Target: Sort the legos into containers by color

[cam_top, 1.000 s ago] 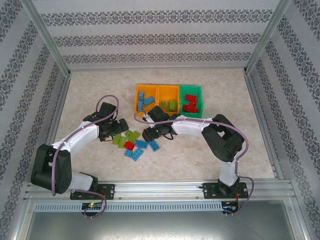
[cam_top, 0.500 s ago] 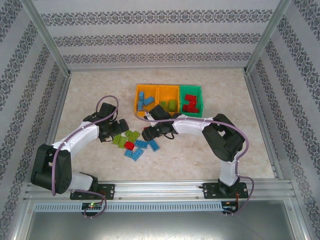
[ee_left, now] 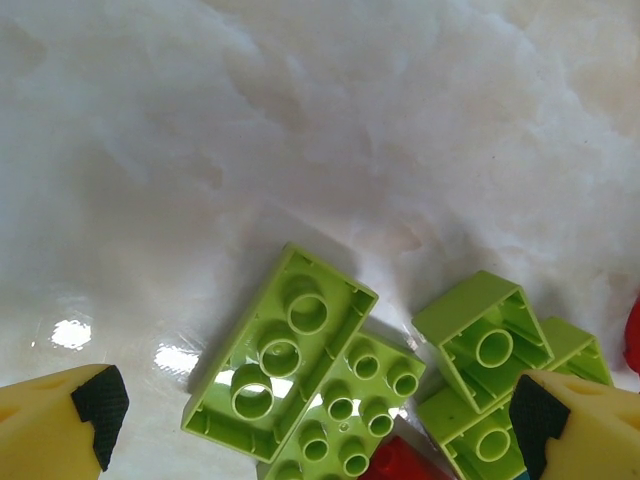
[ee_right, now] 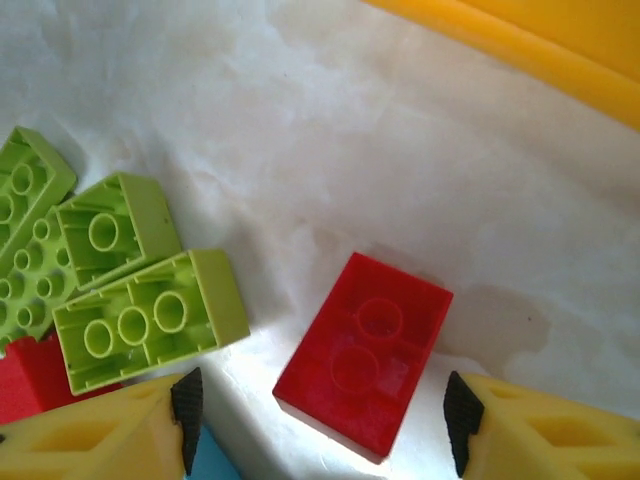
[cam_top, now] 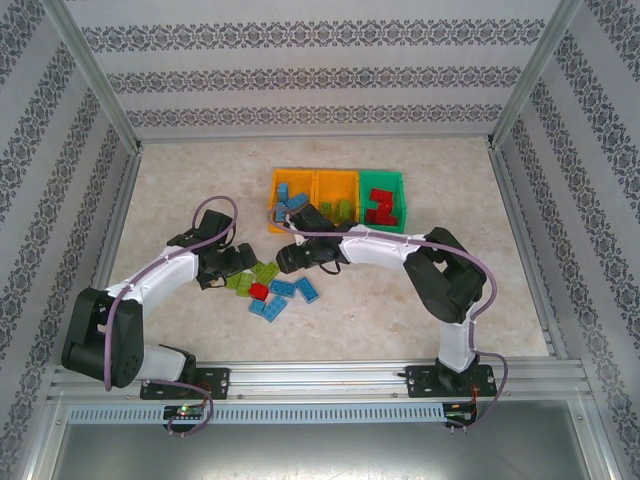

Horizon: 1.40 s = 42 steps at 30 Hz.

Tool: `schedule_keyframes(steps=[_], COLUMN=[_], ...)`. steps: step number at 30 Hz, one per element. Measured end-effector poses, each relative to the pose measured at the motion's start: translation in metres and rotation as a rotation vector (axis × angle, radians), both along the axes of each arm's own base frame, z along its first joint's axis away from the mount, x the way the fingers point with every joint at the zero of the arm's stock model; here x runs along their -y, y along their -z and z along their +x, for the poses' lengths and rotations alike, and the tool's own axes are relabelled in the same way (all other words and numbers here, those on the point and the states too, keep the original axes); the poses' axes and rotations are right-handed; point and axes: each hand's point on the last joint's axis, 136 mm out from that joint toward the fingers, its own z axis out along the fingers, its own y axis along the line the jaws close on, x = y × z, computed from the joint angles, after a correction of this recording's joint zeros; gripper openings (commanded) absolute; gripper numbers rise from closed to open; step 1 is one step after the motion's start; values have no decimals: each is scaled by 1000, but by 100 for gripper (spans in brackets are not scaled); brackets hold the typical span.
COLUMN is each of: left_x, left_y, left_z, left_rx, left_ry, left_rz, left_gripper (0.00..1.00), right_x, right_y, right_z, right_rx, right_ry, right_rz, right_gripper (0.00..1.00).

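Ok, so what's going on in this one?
It's a colour sort, partly done. The left orange bin holds blue bricks, the middle orange bin holds green bricks, and the green bin holds red bricks. A small mixed pile sits on the table in front of the bins. The left gripper hovers open over light green bricks, and the right gripper hovers open around a red brick. Neither holds anything.

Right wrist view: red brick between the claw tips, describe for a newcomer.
Start at the orange plastic bin wall in the top right corner and drop down the pale table. Between the tips of the right claw lies the red rectangular plastic brick, alone; the light green plastic bricks on its left huddle together.
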Motion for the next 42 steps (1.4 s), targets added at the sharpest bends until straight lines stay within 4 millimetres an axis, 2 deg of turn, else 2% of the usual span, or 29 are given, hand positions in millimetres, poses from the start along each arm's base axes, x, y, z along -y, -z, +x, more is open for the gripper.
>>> schedule_keyframes(steps=[4, 10, 19, 23, 26, 30, 33, 35, 37, 39, 42], left_x=[-1, -1, -1, -1, -1, 0, 1, 4, 8, 14, 27], left_y=[1, -1, -2, -2, -3, -11, -17, -18, -16, -13, -11], left_z=[-3, -4, -4, -4, -4, -3, -2, -4, -8, -13, -19], left_rx=[-2, 6, 10, 10, 15, 43, 65, 75, 72, 64, 63], left_ry=[0, 0, -3, -3, -3, 3, 13, 30, 54, 90, 166], left_rz=[1, -1, -3, -2, -4, -14, -22, -28, -30, -27, -16], left_gripper=[100, 100, 100, 100, 100, 100, 100, 100, 100, 100, 100], right_x=[4, 16, 15, 18, 27, 50, 76, 103, 131, 157, 195], right_y=[11, 29, 27, 26, 23, -5, -42, -68, -85, -91, -83], right_z=[3, -3, -3, 0, -3, -1, 19, 38, 58, 75, 92], right_rx=[-19, -56, -48, -32, -19, 30, 109, 172, 215, 234, 217], right_ry=[27, 37, 43, 51, 63, 108, 194, 278, 362, 437, 530], right_rz=[-48, -130, -152, -162, -171, -135, -73, -38, -20, -18, -49], right_gripper=[62, 59, 30, 28, 28, 27, 27, 27, 27, 27, 28])
